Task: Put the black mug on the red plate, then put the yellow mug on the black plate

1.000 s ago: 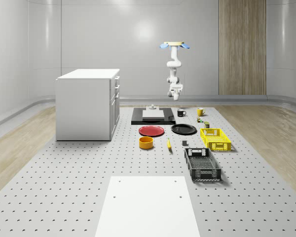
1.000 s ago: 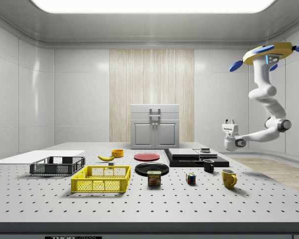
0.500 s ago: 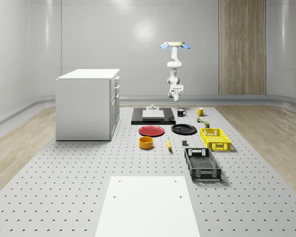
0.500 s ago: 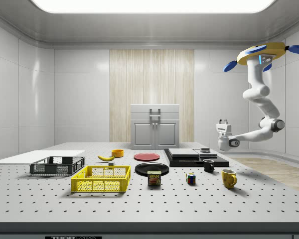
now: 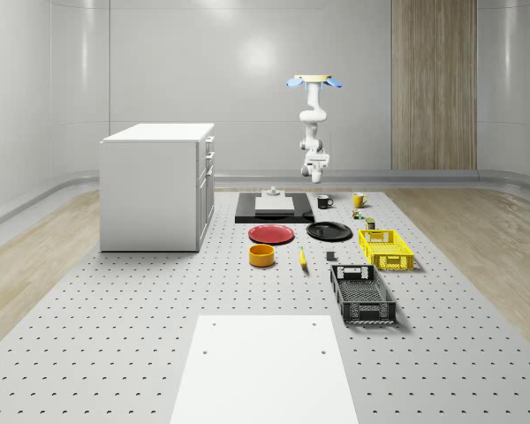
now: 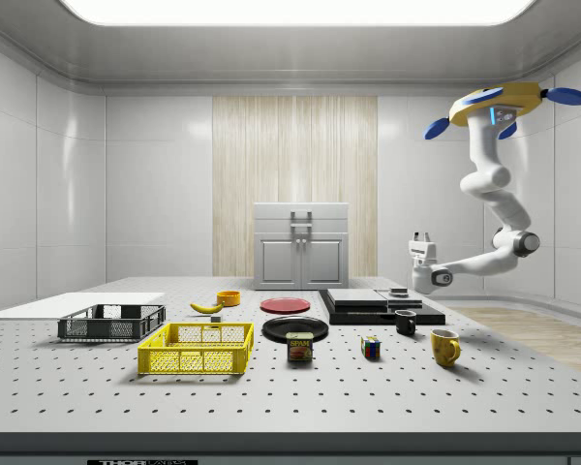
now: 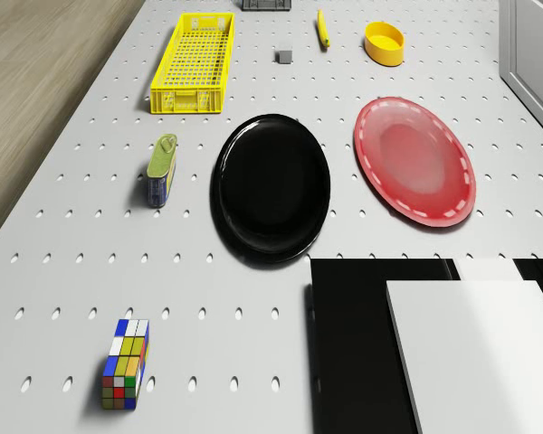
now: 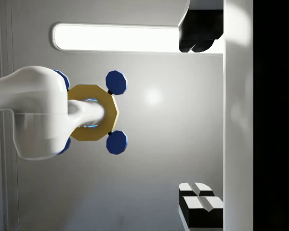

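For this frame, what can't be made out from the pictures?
- Gripper: side view, fingers point up, too small to judge their gap.
- Black mug: whole-scene view, too small to tell handle direction.
- Black tray: drone view, cut off by the picture's edge.
- Spam can: side view, label unreadable.

A black plate (image 7: 273,187) and red plate (image 7: 415,161) lie side by side on the perforated surface (image 7: 63,298), a yellow basket (image 7: 195,61) beyond.
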Tool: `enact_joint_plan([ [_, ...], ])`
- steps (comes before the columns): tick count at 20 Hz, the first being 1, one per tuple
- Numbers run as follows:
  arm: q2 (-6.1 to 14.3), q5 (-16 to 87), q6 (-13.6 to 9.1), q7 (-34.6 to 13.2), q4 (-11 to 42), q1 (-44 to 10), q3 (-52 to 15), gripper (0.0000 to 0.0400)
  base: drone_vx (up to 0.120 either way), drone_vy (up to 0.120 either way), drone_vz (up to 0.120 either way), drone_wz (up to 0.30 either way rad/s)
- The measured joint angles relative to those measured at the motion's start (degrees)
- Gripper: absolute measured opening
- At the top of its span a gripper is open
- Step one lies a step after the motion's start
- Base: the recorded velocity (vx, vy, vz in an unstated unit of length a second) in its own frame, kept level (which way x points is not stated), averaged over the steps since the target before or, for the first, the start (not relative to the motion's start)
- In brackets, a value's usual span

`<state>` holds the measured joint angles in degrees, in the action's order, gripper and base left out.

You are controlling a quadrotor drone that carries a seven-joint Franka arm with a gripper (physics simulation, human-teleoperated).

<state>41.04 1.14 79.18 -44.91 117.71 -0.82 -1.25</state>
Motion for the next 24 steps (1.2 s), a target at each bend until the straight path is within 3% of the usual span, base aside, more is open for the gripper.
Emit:
enact_joint_plan([
  [8, 0.3, 3.8, 0.4, -0.5, 0.4, -0.8, -2.7, 0.0400, 0.015, 0.000, 0.000, 0.000],
  [13, 0.6, 10.6, 0.7, -1.4, 1.3, -2.3, -7.6, 0.0400, 0.000, 0.000, -0.112, 0.000],
  [16, 1.1, 18.3, 1.1, -2.5, 3.0, -4.0, -12.9, 0.0400, 0.120, 0.000, -0.120, 0.000],
  [20, 2.5, 34.9, 1.9, -5.4, 8.9, -8.0, -24.1, 0.0400, 0.120, 0.000, -0.120, 0.000],
  [24, 5.3, 59.2, 2.6, -11.5, 21.7, -14.6, -38.6, 0.0400, 0.120, 0.000, -0.120, 0.000],
])
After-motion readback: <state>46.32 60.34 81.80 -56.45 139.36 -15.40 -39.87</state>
